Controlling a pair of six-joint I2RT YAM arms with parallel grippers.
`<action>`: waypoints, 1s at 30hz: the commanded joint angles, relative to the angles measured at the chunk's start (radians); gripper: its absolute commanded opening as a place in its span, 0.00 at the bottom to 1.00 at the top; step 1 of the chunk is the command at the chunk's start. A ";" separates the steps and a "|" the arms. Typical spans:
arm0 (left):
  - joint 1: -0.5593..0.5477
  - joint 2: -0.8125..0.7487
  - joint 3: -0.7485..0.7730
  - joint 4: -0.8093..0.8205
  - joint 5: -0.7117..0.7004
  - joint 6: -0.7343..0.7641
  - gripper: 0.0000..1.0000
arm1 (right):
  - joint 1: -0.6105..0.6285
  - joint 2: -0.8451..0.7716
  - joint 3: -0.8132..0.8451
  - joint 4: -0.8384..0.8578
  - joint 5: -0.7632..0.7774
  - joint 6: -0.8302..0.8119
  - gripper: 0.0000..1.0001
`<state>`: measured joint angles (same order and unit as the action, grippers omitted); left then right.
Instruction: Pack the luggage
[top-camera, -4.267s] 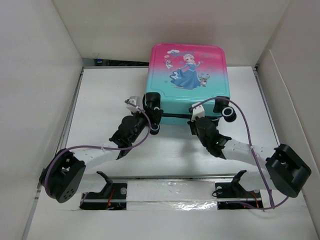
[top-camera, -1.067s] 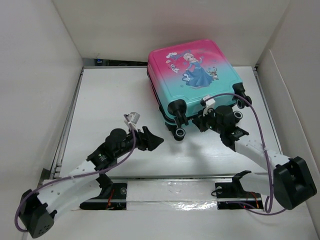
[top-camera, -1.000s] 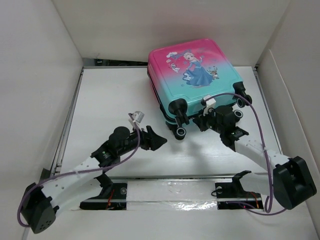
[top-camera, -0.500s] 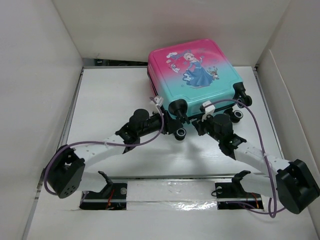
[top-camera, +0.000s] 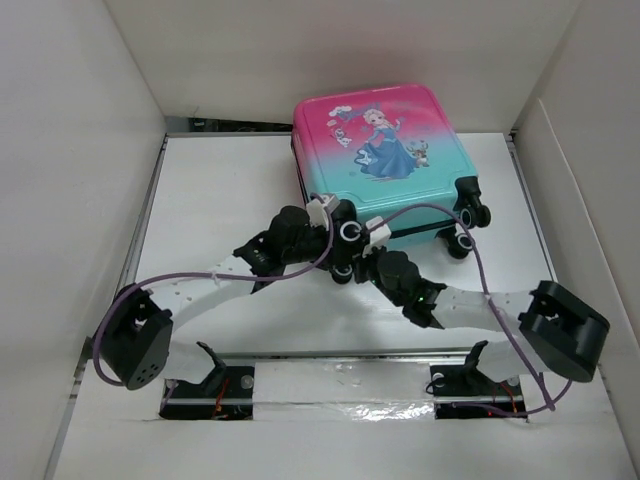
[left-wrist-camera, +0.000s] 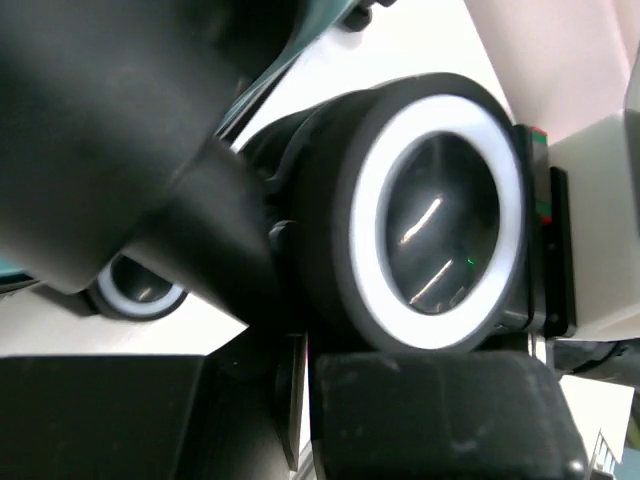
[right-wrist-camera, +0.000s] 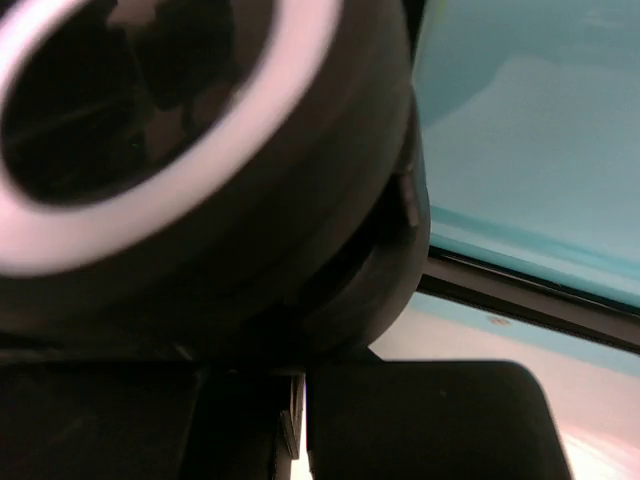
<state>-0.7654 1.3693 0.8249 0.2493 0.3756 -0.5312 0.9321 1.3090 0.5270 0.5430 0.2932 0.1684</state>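
Left gripper (top-camera: 325, 222), fingers pressed together on nothing, sits close up to the white-ringed wheel (left-wrist-camera: 430, 215) at the near-left corner of the luggage (top-camera: 380, 150). We see the right gripper (top-camera: 368, 260) likewise closed and empty, just beside that same corner. Shut, princess side up, the luggage lies flat on the table (top-camera: 220, 190), wheels nearest us.

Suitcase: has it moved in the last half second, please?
Yes. The suitcase turned clockwise, its wheeled edge now closer to parallel with the table's far edge.
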 joint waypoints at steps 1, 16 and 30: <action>0.063 -0.025 0.030 0.205 -0.081 0.016 0.00 | 0.229 0.088 0.103 0.538 -0.329 0.180 0.00; 0.094 -0.268 -0.277 0.257 -0.196 0.007 0.35 | 0.252 -0.065 0.002 0.206 -0.014 0.155 0.57; 0.040 -0.250 -0.461 0.499 -0.156 0.002 0.37 | 0.261 -0.407 -0.044 -0.314 0.056 0.095 0.88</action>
<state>-0.7204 1.1007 0.3786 0.5922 0.2104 -0.5316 1.1862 0.9771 0.4721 0.3237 0.3321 0.2928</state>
